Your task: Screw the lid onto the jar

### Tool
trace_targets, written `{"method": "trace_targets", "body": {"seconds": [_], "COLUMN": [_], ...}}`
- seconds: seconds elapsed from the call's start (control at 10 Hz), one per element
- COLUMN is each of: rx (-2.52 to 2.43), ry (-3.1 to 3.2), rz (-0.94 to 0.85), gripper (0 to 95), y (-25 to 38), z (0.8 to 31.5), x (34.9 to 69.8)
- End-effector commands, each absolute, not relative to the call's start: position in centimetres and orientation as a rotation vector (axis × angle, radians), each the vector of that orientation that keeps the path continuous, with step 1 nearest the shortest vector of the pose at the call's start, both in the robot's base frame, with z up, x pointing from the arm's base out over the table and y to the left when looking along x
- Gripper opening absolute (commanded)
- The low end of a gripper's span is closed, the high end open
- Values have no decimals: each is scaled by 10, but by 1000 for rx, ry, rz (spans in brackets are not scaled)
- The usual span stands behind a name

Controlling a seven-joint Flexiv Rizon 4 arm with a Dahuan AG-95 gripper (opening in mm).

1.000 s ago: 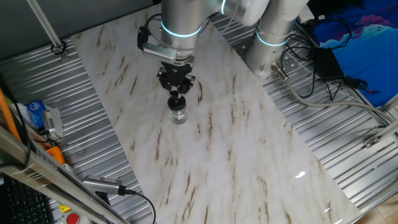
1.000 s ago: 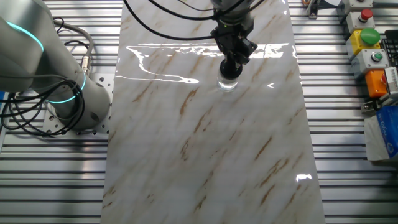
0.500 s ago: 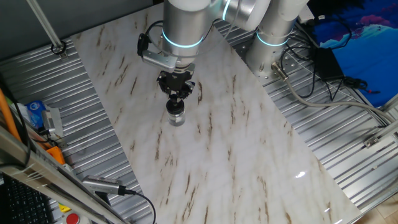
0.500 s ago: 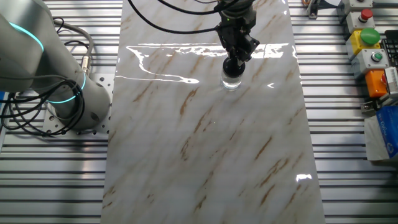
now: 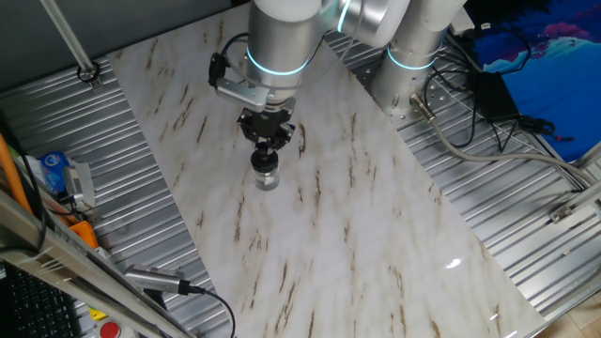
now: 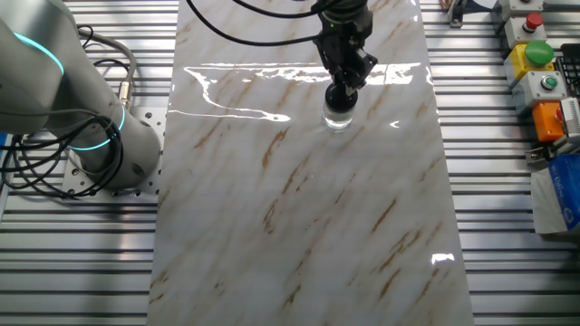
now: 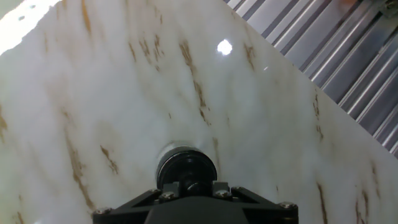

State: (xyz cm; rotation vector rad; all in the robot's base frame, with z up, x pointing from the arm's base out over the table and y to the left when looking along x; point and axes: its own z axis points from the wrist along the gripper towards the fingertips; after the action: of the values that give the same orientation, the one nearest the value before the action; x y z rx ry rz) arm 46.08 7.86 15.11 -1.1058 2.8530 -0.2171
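A marble-patterned table [image 5: 376,225] is seen across all views, bordered by ribbed metal panels [image 6: 507,181]. Above it, the silver arm [image 5: 282,38] with a glowing cyan ring is positioned upright, and a second such arm's base [image 6: 82,127] is seen at the table's edge in the other fixed view. The black pincer [image 5: 267,148] is pointed straight down and is pressed together on the knob of the lid [image 7: 186,168], which is seated on top of the jar [image 5: 267,176]. The jar is stood upright on the table, near its middle toward the arm's side, directly beneath the pincer. In the hand view only the round black lid is shown below the pincer body.
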Motion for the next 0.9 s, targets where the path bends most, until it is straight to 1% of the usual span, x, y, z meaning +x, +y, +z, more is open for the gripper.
{"method": "trace_targets", "body": {"seconds": [0.1,0.9], "rx": [-1106,-1111], "ry": [2855,2850], "rz": [-221,-226], "gripper": [0,0], "y": [79,83], "z": [151,148], "x": [462,464]}}
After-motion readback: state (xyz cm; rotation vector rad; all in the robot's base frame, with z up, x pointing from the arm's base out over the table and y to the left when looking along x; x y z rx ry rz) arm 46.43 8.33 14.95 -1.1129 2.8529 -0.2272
